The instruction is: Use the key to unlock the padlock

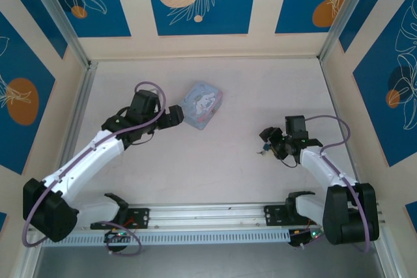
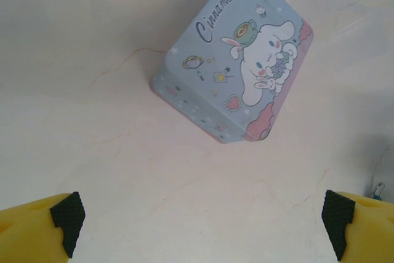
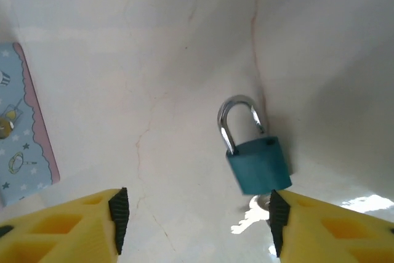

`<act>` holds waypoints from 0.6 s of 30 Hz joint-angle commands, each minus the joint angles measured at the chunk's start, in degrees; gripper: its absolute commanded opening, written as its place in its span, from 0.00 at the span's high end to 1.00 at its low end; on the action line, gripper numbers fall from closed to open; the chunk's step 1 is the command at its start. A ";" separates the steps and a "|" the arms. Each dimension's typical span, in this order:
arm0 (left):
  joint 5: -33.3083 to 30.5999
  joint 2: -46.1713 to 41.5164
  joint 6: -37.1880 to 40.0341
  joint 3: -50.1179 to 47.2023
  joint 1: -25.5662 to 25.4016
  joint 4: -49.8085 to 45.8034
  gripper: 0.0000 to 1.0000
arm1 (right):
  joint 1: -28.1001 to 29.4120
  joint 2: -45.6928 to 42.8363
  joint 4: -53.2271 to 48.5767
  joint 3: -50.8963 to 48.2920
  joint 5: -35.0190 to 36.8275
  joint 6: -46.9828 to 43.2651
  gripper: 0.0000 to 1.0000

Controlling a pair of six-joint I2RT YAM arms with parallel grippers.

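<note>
Small blue-bodied padlock [image 3: 258, 165], silvery shackle, seen just beyond right gripper [image 3: 196, 217]; jaws parted, nothing clamped. Pale-blue patterned tin [image 2: 237, 60] faced by left gripper [image 2: 202, 223], spread wide.

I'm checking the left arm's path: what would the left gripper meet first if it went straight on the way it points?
Probably the patterned tin, straight ahead of the open left gripper across bare table; depth is unclear, so the table could come first.

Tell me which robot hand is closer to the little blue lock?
Right. The padlock sits just ahead of the right gripper, between its open fingers. The left gripper is far off, facing the tin.
</note>
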 commanded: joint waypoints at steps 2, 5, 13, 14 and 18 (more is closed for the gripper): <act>-3.88 -2.30 1.12 -1.00 1.30 -3.81 0.00 | -0.19 -2.35 -8.76 3.92 4.62 -0.16 0.18; -7.21 -3.16 1.53 -0.93 1.76 -4.83 0.00 | -0.19 -3.55 -12.19 7.15 8.85 -1.00 0.08; -28.36 -9.19 8.71 -6.19 2.02 2.14 0.00 | -0.45 -4.05 -13.64 16.11 21.97 -5.39 0.05; -31.38 -10.52 10.99 -8.01 2.03 4.99 0.00 | -0.30 -4.05 -12.20 16.25 24.94 -5.83 0.05; -42.54 -13.83 22.40 -15.95 2.96 18.15 0.00 | 0.16 -4.45 -0.90 12.60 35.89 -10.91 0.00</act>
